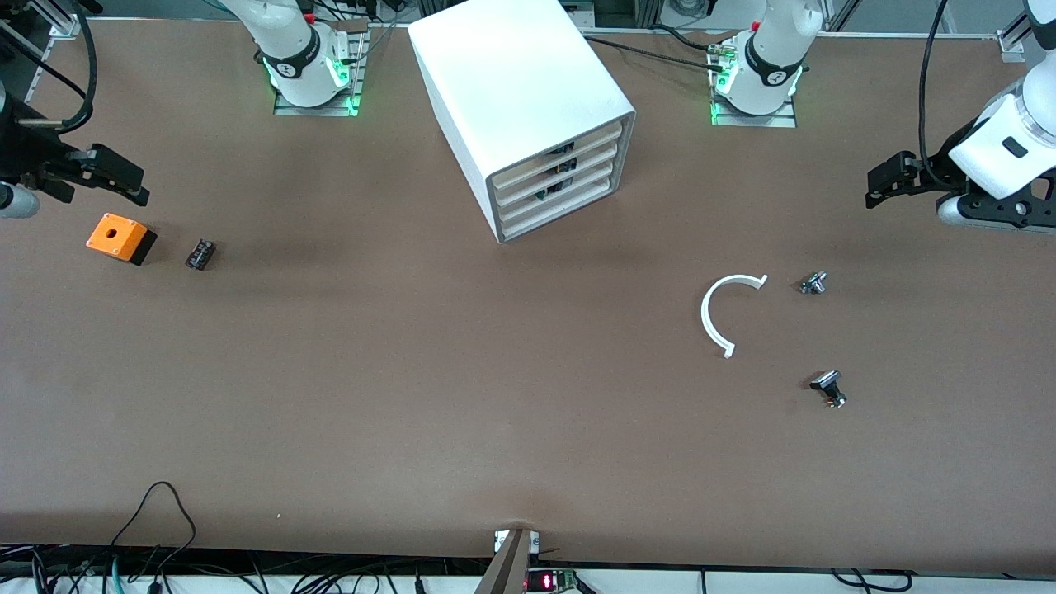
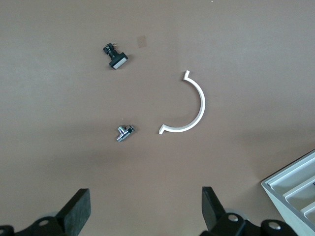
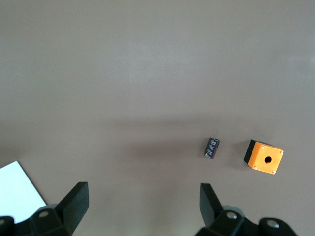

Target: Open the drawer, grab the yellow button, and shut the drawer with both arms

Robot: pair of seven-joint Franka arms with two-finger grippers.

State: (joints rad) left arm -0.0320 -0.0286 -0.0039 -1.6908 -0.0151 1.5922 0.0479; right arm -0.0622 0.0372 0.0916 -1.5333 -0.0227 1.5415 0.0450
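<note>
I have my left arm waiting and my right arm moving at the ends of the brown table (image 1: 412, 396). The left claw (image 2: 146, 209) hangs wide open and empty over the left arm's end of the table, and the right claw (image 3: 143, 204) hangs just as wide and empty over the right arm's end.

The white cabinet (image 1: 511, 91) stands between the two arm bases, turned at an angle, so its front faces partly toward the left arm's end. All four of its drawers are pushed in, and the top drawer (image 1: 557, 151) sits flush with the frame. Through the handle gaps I can make out something dark inside, but I cannot tell what it is, and I cannot see the button anywhere.

Near the left arm's end, a white half ring (image 1: 726, 312) lies flat on the table, nearer to the front camera than the cabinet. Just beside its upper tip, toward the left arm's end, lies a small silver and black part (image 1: 813, 283). A second black part (image 1: 828, 386) with a flat head lies nearer to the front camera than that one, apart from the ring.

Near the right arm's end, an orange box (image 1: 120, 238) with a hole in its top sits on a black base. A small black block (image 1: 200, 253) lies beside it, toward the cabinet, not touching.
</note>
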